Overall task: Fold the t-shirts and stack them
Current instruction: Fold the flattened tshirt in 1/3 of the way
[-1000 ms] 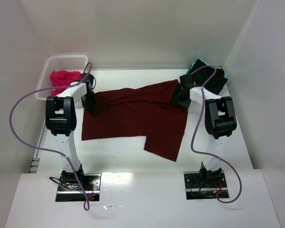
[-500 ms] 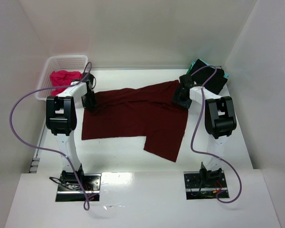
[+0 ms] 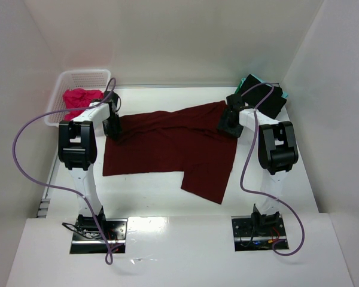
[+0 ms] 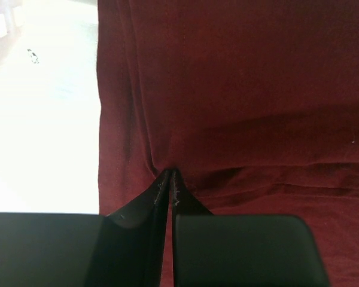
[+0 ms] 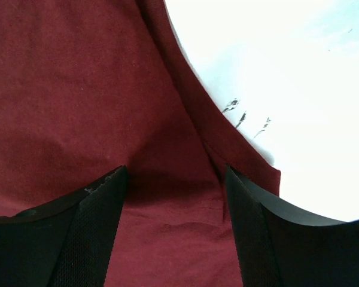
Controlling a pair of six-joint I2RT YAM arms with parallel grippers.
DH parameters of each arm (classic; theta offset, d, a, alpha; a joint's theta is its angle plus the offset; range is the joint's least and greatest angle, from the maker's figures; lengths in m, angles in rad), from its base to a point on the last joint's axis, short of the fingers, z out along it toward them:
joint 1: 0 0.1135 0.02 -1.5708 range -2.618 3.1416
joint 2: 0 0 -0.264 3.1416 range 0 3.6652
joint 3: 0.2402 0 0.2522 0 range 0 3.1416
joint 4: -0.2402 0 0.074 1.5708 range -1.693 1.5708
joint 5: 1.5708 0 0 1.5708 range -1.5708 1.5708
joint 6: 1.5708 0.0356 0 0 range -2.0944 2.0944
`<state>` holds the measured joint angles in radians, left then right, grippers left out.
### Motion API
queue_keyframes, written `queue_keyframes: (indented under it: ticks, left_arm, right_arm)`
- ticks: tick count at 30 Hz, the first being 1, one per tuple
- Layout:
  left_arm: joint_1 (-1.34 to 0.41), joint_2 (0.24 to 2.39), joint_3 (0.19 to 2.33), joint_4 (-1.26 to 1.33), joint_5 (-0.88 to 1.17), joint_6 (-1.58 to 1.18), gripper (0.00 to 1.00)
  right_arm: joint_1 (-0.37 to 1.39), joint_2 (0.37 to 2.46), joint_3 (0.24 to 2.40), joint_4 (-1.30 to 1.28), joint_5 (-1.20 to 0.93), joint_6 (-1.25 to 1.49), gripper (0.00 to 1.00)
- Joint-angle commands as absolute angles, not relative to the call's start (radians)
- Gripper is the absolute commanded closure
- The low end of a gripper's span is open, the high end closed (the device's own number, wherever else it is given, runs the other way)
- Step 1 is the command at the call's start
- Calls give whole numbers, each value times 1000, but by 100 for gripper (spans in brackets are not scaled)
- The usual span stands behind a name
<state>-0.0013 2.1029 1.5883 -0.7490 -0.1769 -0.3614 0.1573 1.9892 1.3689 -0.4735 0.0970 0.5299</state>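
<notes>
right end effector (image 3: 230, 123) drifted slightly to its own right over the last second, a small sideways shift seen from above, now a touch closer to the outer edge of the maroon t-shirt (image 3: 167, 146) lying beneath it

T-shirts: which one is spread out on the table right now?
The dark maroon t-shirt, spread out flat in the middle. The pink t-shirt is bunched in the basket; the black t-shirt and teal t-shirt are piled at the far right corner.
</notes>
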Motion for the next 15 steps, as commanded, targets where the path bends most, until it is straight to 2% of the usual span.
queue_keyframes:
  ticks: [1, 6, 9, 11, 15]
  left_arm:
    - [5, 2131, 1615, -759, -190, -337, 90]
    - [5, 2131, 1615, -759, -190, -337, 90]
    - [5, 2131, 1615, -759, -190, -337, 90]
    - [5, 2131, 1615, -759, -190, -337, 90]
    - [5, 2131, 1615, -759, -190, -337, 90]
  right_arm:
    - [149, 1992, 1365, -554, 147, 528, 28]
    - [149, 2010, 1365, -554, 137, 528, 28]
    - [149, 2010, 1359, -547, 127, 528, 34]
    - [149, 2012, 1356, -534, 114, 519, 51]
    - [149, 2032, 1356, -534, 97, 518, 70]
